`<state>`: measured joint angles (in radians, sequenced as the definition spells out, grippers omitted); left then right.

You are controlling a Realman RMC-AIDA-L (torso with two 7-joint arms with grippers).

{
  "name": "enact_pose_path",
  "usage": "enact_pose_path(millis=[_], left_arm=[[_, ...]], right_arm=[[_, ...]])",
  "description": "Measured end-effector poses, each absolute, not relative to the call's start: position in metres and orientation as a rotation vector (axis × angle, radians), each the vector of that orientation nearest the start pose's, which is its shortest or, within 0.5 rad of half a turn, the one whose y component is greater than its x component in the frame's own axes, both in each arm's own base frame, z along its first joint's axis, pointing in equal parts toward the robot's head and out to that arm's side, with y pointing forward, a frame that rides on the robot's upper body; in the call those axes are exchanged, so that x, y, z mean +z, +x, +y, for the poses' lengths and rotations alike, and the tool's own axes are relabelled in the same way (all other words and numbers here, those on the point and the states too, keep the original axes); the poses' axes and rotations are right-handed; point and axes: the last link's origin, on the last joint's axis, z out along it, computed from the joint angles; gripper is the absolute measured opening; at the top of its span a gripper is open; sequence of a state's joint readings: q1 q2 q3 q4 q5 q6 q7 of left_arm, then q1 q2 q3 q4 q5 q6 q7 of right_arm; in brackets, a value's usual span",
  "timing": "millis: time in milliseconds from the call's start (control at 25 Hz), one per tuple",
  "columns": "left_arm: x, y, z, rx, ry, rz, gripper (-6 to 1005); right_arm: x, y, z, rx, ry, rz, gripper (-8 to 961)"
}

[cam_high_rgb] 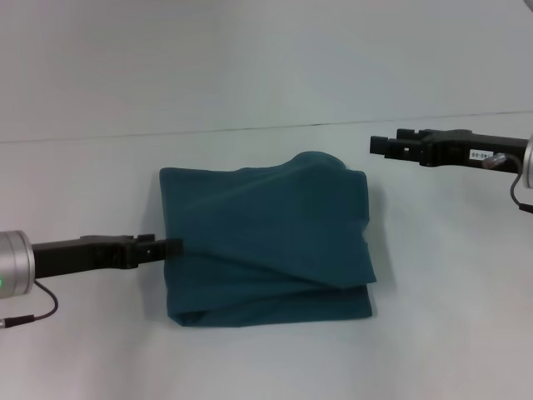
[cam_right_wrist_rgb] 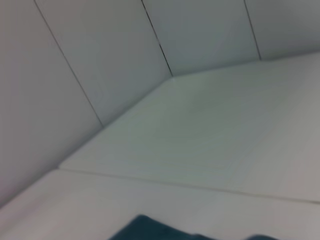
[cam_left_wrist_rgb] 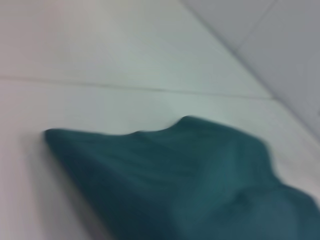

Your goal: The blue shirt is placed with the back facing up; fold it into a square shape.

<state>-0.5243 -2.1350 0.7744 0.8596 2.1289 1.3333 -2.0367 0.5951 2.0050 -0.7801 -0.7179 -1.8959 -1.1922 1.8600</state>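
The shirt (cam_high_rgb: 266, 246) lay on the white table (cam_high_rgb: 83, 350), about midway between the two arms, folded into a roughly square bundle with its plain teal side up. Diagonal creases ran across the top layer, a soft hump rose at the far edge, and stacked layers showed along the near edge.

The left arm reached in level from the robot's left, low over the table, its silver wrist at the view's edge and its dark gripper (cam_high_rgb: 171, 247) pointing straight at the shirt. The fingertips sat right at the shirt's left edge, about halfway along it. The fingers were partly open and pinched no cloth, but whether they touched it could not be told. The left wrist view showed the shirt (cam_left_wrist_rgb: 190, 185) close by, filling the lower part of the frame.

The right arm stretched in level from the robot's right, farther back. Its gripper (cam_high_rgb: 376, 145) pointed left, apart from the shirt's far right corner. Its two fingers stood wide apart, holding nothing. The right wrist view caught just a sliver of shirt (cam_right_wrist_rgb: 145, 230) at its edge.
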Motion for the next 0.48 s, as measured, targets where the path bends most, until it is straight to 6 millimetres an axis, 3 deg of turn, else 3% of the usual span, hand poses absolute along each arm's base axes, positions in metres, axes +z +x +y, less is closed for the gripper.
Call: enact_pose_path(millis=[160, 480], left_arm=[[-0.001, -0.252, 0.347, -0.609, -2.512, -1.243, 632], [-0.022, -0.244, 0.339, -0.636, -2.610, -1.193, 640]], right_arm=[[0.042, 0.262, 0.411, 0.586, -2.287, 1.144, 744], [0.038, 0.265, 0.420, 0.487, -2.232, 1.267, 744]])
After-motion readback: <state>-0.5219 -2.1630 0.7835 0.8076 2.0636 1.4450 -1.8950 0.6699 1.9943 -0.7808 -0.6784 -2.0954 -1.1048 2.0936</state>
